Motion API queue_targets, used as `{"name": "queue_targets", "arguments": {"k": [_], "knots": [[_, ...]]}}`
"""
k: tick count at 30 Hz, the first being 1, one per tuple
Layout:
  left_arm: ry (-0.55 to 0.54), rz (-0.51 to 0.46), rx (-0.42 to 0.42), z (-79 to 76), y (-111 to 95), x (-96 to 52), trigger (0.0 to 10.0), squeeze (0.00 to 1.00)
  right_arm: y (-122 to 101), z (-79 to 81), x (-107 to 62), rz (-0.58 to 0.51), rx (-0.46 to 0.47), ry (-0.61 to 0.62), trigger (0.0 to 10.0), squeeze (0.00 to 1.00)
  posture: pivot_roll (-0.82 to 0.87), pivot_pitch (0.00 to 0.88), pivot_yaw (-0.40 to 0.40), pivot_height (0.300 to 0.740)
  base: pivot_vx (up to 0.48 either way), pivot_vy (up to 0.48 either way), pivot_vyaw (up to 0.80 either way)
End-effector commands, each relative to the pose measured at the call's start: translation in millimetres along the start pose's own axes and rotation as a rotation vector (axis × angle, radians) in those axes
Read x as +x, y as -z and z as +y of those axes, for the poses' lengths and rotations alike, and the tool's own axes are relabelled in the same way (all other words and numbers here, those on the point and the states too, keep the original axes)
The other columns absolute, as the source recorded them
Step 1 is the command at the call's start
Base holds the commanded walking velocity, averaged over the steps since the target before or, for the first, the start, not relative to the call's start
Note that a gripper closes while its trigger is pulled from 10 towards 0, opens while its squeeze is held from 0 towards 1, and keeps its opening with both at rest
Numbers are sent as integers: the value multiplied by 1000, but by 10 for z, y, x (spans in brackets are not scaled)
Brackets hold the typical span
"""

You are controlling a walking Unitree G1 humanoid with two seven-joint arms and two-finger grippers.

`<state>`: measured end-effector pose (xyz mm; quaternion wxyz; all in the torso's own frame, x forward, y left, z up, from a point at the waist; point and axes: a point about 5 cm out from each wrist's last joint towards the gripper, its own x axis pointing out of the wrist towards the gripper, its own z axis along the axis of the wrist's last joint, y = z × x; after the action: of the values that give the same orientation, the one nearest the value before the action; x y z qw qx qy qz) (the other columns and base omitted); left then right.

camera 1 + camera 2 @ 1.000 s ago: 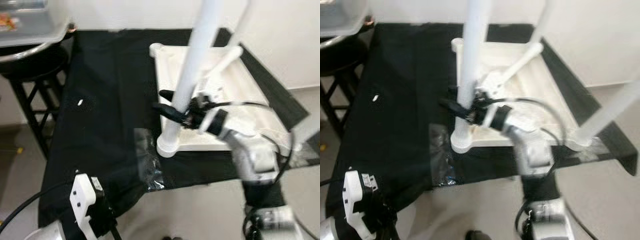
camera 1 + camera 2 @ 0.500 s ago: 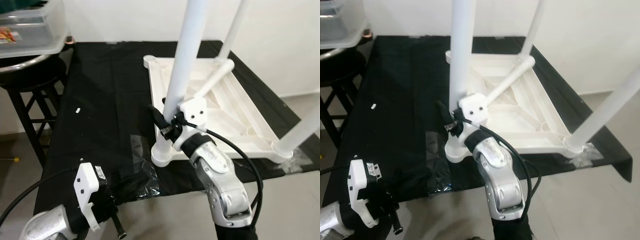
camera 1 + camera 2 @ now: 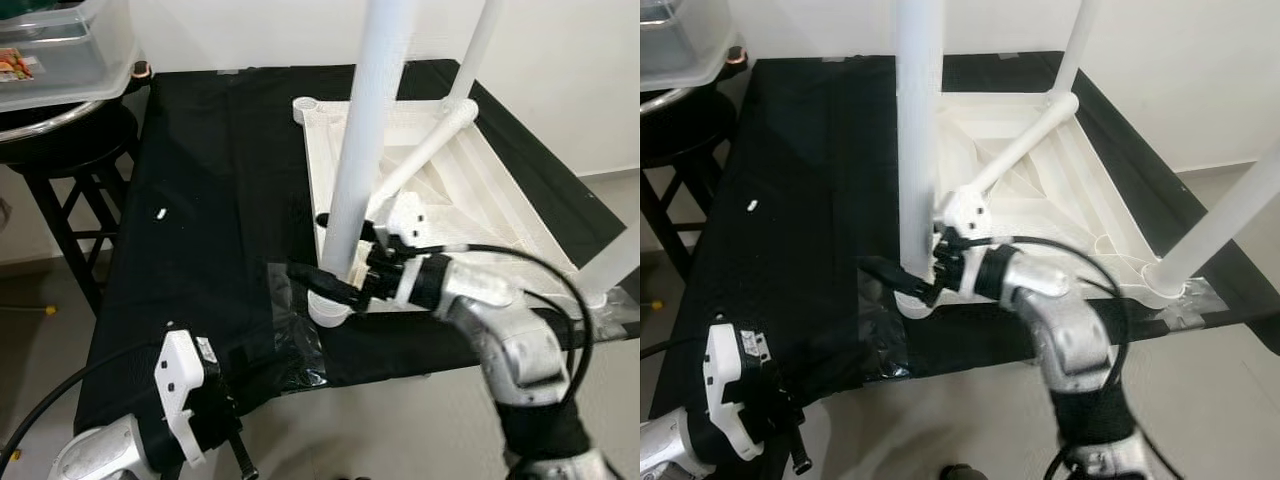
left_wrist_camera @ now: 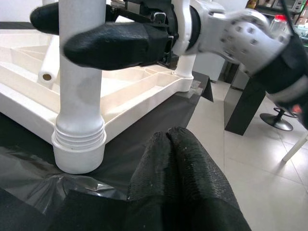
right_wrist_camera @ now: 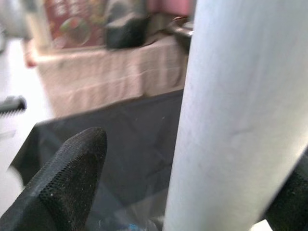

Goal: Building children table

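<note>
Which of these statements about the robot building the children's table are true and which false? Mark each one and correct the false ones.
1. The white tabletop lies upside down on a black cloth. True.
2. The right gripper has its fingers on either side of the near table leg. True.
3. The left gripper holds a table leg. False: it is shut on nothing, low near the cloth's front edge.
4. One table leg lies flat across the tabletop. True.
5. A red bucket stands on the stool. False: a clear plastic bin sits there.

Upturned tabletop (image 3: 480,200) on cloth (image 3: 220,200); stool (image 3: 70,150) left
</note>
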<state>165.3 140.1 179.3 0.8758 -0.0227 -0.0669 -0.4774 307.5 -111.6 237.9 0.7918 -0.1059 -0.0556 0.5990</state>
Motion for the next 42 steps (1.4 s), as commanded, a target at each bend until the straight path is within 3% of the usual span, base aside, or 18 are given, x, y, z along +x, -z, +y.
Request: {"name": "queue_targets", "arguments": {"k": [1,8,9,10,11,12,21,23,26,27,28,29,30,31,32,34,36,42], "knots": [[4,-5,-5,-48,-11,-10,10000,0,-7,-68,-7,-8,-10,-64,10000,0,89,193,-81,740,0,0,0],[-13,9,-11,-91,-24,-69,10000,0,-225,-397,-32,-57,1,-113,10000,0,108,212,-89,740,0,0,0],[-16,12,-13,-98,-24,-77,10000,0,-244,-438,-38,-60,2,-122,7490,0,112,218,-91,740,0,0,0],[-16,12,-13,-98,-24,-77,10000,0,-244,-438,-38,-60,2,-122,7490,0,112,218,-91,740,0,0,0],[-18,14,-14,-102,-22,-82,10000,0,-255,-473,-45,-67,9,-141,980,0,113,218,-91,740,0,0,0],[-20,16,-16,-107,-22,-86,10000,0,-258,-494,-54,-73,15,-154,0,0,116,222,-94,740,0,0,0],[-27,18,-16,-110,-20,-90,10000,0,-161,-432,-118,-56,75,-279,0,0,113,219,-97,740,0,0,0],[-28,14,-16,-105,-17,-79,10000,0,-30,-331,-203,-53,124,-330,0,0,95,212,-99,740,0,0,0],[-26,9,-15,-94,-9,-65,10000,0,189,-102,-204,-65,162,-230,0,0,75,207,-101,740,0,0,0],[-26,9,-15,-94,-9,-65,10000,0,189,-102,-204,-65,162,-230,0,0,75,207,-101,740,0,0,0],[-26,9,-16,-91,-6,-66,10000,0,267,-33,-145,-61,153,-144,0,0,75,207,-101,740,0,0,0],[-25,10,-16,-84,-2,-69,10000,0,434,74,-14,-31,190,49,0,0,62,206,-94,740,0,0,0],[-25,10,-16,-84,-2,-69,10000,0,434,74,-14,-31,190,49,0,0,62,206,-94,740,0,0,0],[-21,11,-17,-74,5,-69,10000,0,661,199,79,62,226,375,0,0,54,208,-89,740,0,0,0],[-21,11,-17,-74,5,-69,10000,0,661,199,79,62,226,375,0,0,54,208,-89,740,0,0,0],[-2,9,-15,-54,10,-40,10000,0,829,393,9,190,220,790,0,0,56,198,-75,740,0,0,0],[8,6,-14,-51,5,-22,10000,0,828,415,-26,208,215,875,0,0,56,198,-75,740,0,0,0],[19,-2,-7,-22,0,13,10000,0,731,339,72,180,161,886,0,0,53,174,-73,740,0,0,0]]}}
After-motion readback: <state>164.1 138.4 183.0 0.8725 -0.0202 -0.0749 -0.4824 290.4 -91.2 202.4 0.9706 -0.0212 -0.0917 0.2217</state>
